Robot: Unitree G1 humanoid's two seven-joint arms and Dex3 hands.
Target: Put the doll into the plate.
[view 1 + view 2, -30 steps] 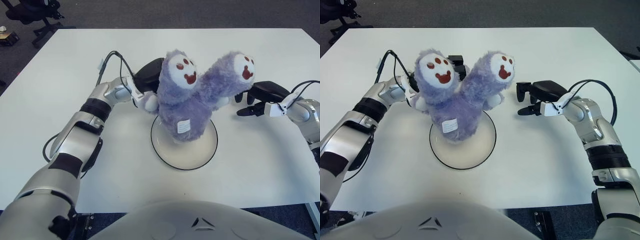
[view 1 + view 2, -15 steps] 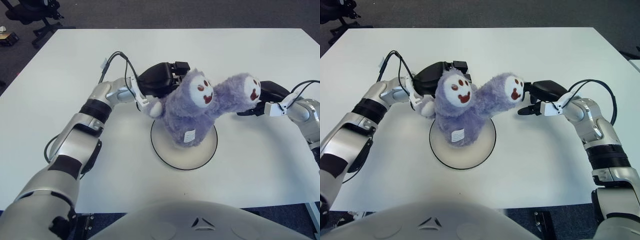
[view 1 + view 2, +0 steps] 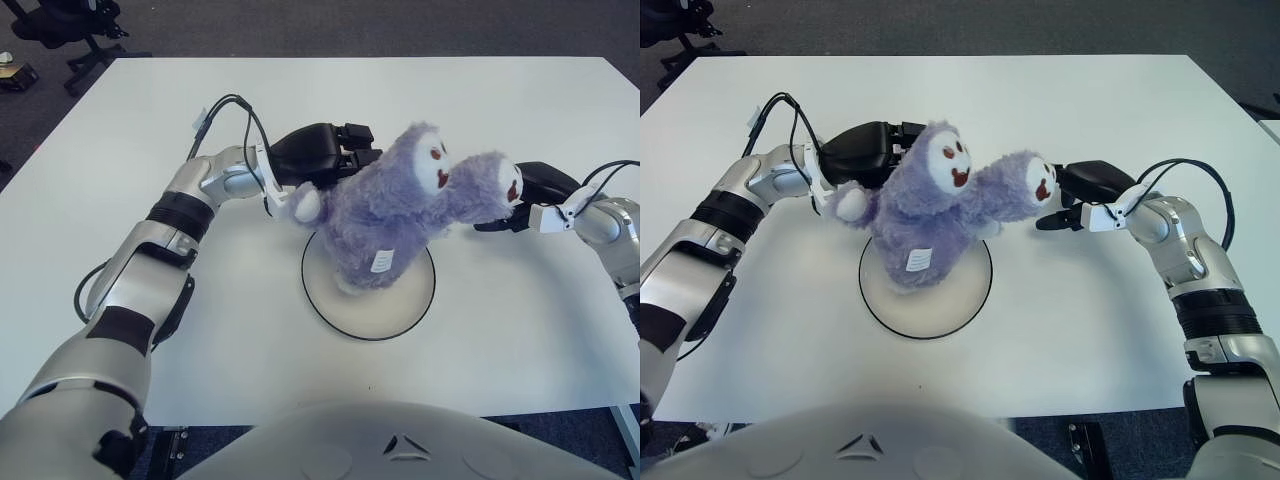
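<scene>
Right now the purple doll (image 3: 385, 225) sits with its lower body on the white plate (image 3: 395, 308), leaning over toward the robot's right. Its two round feet, each with dark red paw marks, point up and off to the right, and a small white tag shows on its fur just above the plate. One pale paw sticks out on the left side, just off the plate's dark rim.

The left hand (image 3: 318, 160) is behind the doll's upper left side, its black fingers pressed up against the fur; from where I stand they look partly open against the plush, and I cannot be sure they truly grip it, since the doll hides the fingertips. A black cable loops up from that wrist.

The right hand (image 3: 1088, 190) is on the other side, right against the doll's far foot. Most of its fingers are hidden behind that foot, and one dark finger pokes out low toward the doll, so I cannot tell whether it is clamped or loose.

All of it stands on a white table (image 3: 500, 110), with grey floor beyond and an office chair (image 3: 62, 25) in the far left corner.
</scene>
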